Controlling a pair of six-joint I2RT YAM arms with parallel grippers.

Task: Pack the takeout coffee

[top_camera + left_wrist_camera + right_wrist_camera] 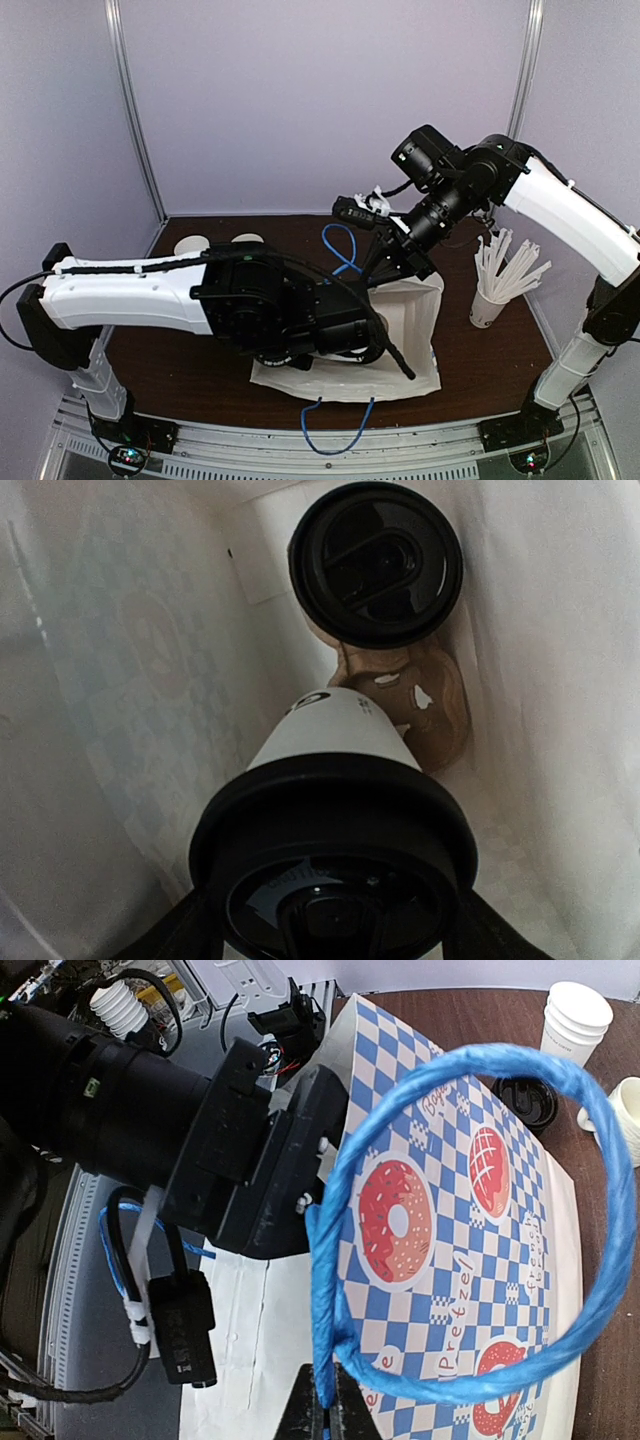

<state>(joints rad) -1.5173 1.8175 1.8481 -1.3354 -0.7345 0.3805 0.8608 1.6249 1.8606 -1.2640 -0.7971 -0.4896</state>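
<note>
Overhead, the white paper bag (415, 345) lies on the brown table (500, 360) between the two arms. The left arm (130, 290) reaches across the table and its forward end is buried in the bag, so its gripper is hidden in this view. The right arm (565, 200) comes down from the right to the blue handle (340, 245), which is raised above the bag. A second blue handle (335, 432) hangs over the near table edge. A cup of white sticks (495, 285) stands to the right of the bag, apart from it.

Left wrist view: the camera looks into the bag interior. The left gripper (330, 935) is clamped on the takeout coffee (335, 745), with a finger (175, 935) on each side of its black lid (330, 810). The cup is inside the bag, base pointing deeper in, with a black mark near the base. Beyond it a second lidded cup (375, 565) sits at the far end of the bag. A brown item (430, 695) with white marks lies between the two cups.

Right wrist view: the right gripper (325, 1415) is closed on the blue handle, pinching the loop at its lower end. The bag's checked, doughnut-printed side faces the camera. The left arm enters the bag from the left. On the table beyond are a stack of white cups (575, 1015), a loose black lid (525, 1100) and a cream mug (620, 1110).
</note>
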